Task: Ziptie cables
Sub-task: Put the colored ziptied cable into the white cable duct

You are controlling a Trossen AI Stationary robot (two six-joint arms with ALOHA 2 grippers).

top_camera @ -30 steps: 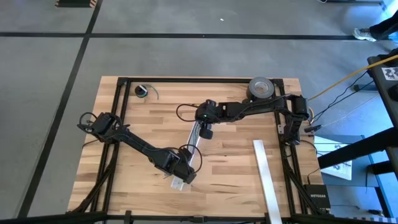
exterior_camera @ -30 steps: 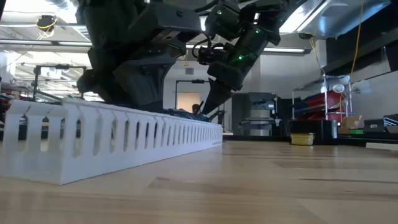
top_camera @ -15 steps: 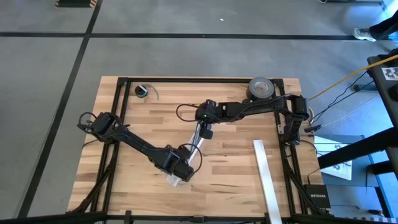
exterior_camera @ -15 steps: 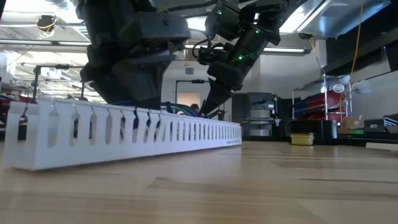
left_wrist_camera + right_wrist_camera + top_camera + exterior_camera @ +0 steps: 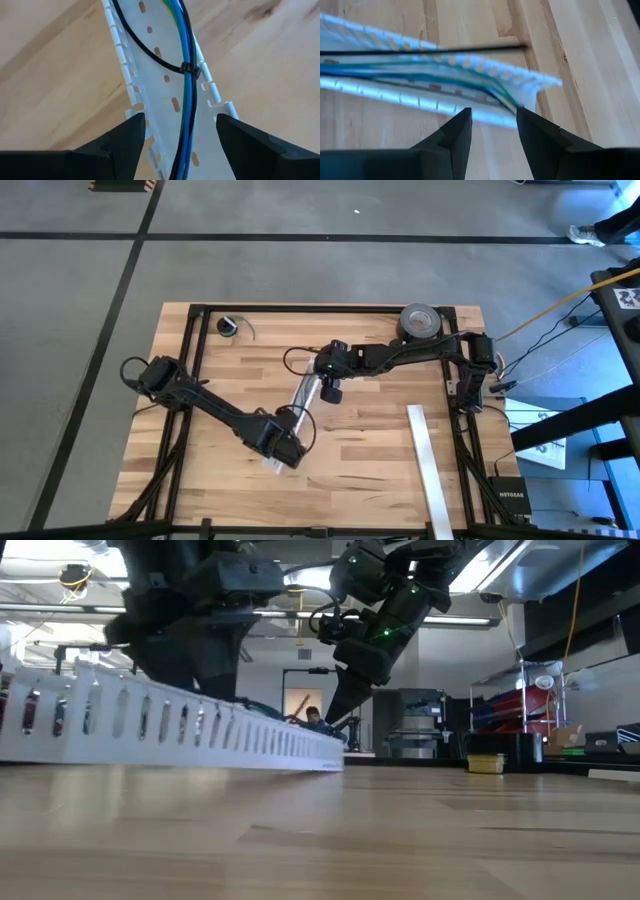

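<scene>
A white slotted channel [image 5: 306, 402] lies slanted across the table's middle. In it run the cables [image 5: 187, 105], blue, green and yellow, bound by a black ziptie [image 5: 189, 68] whose tail trails off along the channel. My left gripper [image 5: 180, 132] straddles the channel's near end [image 5: 274, 466]. That end shows raised above the tabletop in the low view [image 5: 60, 715]. My right gripper [image 5: 492, 125] stands over the channel's far end [image 5: 535, 90] with a gap between its fingers. The cables' ends [image 5: 512, 104] come out just in front of its fingertips. My left gripper has the channel's near end across its width, one finger [image 5: 135, 132] against each outer wall [image 5: 142, 120], coming from above and slanting down. The near end is lifted clear while the far end stays low. Whether my right gripper touches the channel or the cables, I cannot tell.
A grey tape roll [image 5: 420, 320] sits at the far right. A second white strip [image 5: 424, 455] lies at the near right, and a small coil with a green wire [image 5: 231, 327] at the far left. Black frame rails [image 5: 180, 410] edge the table. A person [image 5: 314, 718] shows beyond it.
My left gripper has risen and gone a little toward the table's left edge. The channel's near end has come up off the table with it and swung left. The far end has stayed under my right gripper.
</scene>
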